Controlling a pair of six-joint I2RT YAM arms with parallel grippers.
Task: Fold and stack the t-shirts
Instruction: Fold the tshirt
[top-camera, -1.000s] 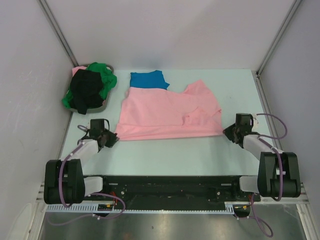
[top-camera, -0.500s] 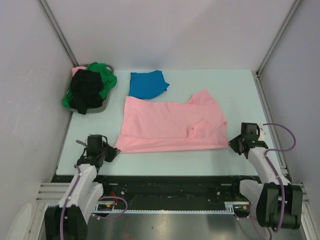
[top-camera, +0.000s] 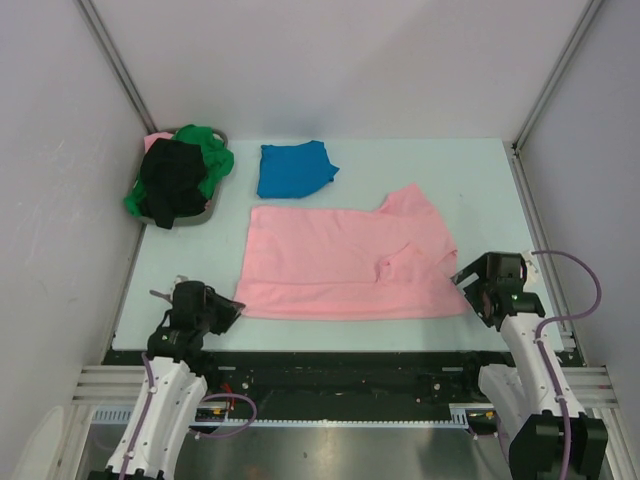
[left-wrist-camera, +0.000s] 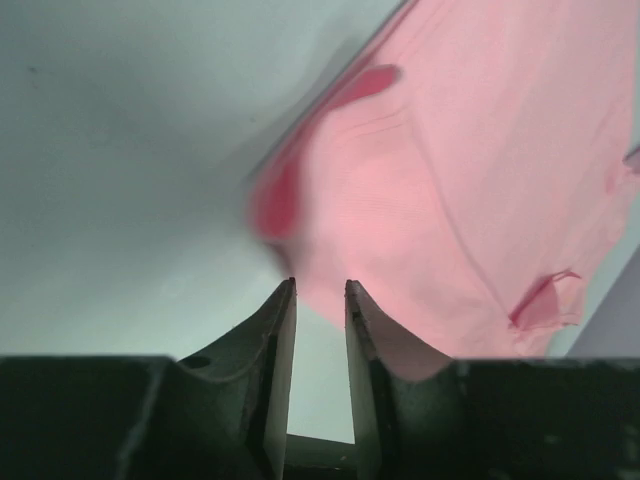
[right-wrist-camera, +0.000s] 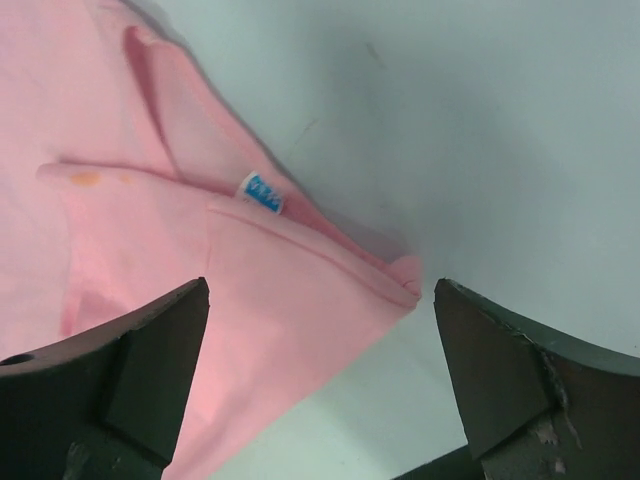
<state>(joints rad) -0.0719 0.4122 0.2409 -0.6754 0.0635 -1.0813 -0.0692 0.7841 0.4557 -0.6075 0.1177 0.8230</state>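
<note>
The light pink t-shirt lies spread flat mid-table, its near hem close to the front edge. My left gripper sits just off its near left corner. In the left wrist view that gripper is narrowly open with bare table in the gap, and the pink cloth lies beyond the tips. My right gripper stands wide open at the near right corner; the pink corner lies loose under the right gripper. A folded bright blue t-shirt lies behind. Black and green t-shirts are heaped in the basket.
The grey round basket stands at the back left against the side wall. A small blue label shows on the pink shirt's folded edge. Walls close in the table on the left, back and right. The arms' base rail runs along the front edge.
Both arms drew back toward the front edge, pulling the pink shirt's near hem with them. Both grippers then opened and let go of the corners.
</note>
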